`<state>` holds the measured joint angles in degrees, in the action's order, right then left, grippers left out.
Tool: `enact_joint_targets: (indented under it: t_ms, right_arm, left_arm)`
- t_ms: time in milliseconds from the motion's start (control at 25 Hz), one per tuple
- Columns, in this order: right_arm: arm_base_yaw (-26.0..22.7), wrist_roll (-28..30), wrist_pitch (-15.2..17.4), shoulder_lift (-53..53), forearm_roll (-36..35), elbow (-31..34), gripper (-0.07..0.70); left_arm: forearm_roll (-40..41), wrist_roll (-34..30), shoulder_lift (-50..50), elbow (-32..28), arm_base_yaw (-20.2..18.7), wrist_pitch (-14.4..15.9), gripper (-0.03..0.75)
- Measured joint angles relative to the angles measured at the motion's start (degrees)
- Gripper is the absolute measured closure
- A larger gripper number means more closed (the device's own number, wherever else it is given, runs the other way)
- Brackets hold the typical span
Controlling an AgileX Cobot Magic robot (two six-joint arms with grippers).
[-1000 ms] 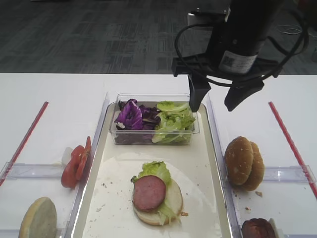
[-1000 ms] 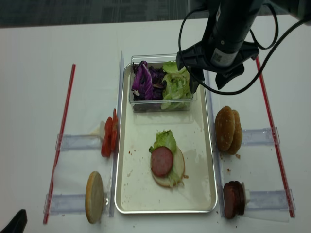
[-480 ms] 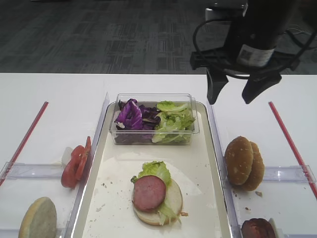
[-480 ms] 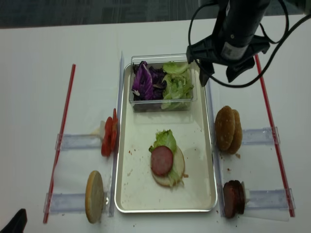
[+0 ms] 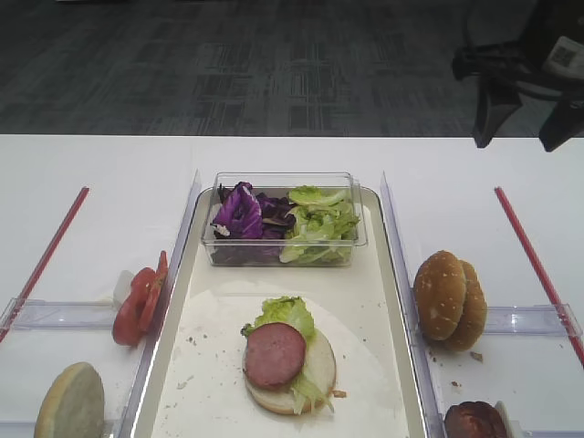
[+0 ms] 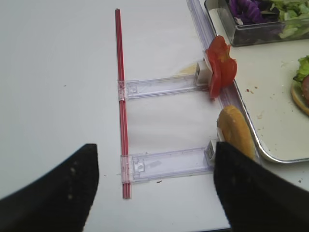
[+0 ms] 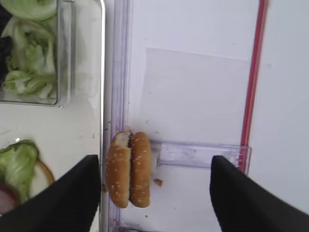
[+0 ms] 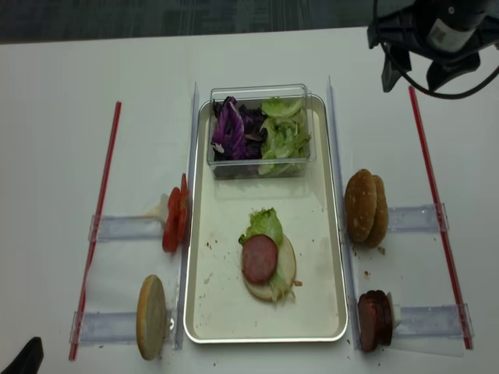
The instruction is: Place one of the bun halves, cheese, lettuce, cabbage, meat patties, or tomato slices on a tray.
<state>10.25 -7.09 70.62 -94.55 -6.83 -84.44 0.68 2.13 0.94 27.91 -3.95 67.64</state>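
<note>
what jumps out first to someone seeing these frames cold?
The half-built burger in the middle of the silver tray: pale bun half, lettuce, and a meat patty on top. Behind it, at the tray's far end, the clear tub holds purple cabbage left and green lettuce right. The right gripper hangs open and empty over the table's far right, beyond the sesame bun halves standing on edge.

On the tray (image 8: 199, 312), a tub (image 8: 260, 131) of cabbage (image 8: 231, 125) and lettuce (image 8: 282, 136) is set at the far end, a stacked bun half (image 8: 269, 266) nearer. Tomato slices (image 8: 175, 222) are racked off its left edge, sesame bun halves (image 8: 366, 208) and meat patties (image 8: 374, 320) off its right
</note>
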Motion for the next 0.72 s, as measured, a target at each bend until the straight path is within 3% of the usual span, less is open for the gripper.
enact_joint_targets:
  t_ms: [240, 720]
  right_arm:
    - [-4.2, 2.1, 0.1, 0.3, 0.4, 0.0, 0.142]
    - [-4.6, 3.6, 0.1, 0.6, 1.8, 0.2, 0.142]
  left_arm:
    - [0.0, 0.0, 0.0, 0.0, 0.0, 0.0, 0.214]
    - [0.0, 0.0, 0.0, 0.0, 0.0, 0.0, 0.214]
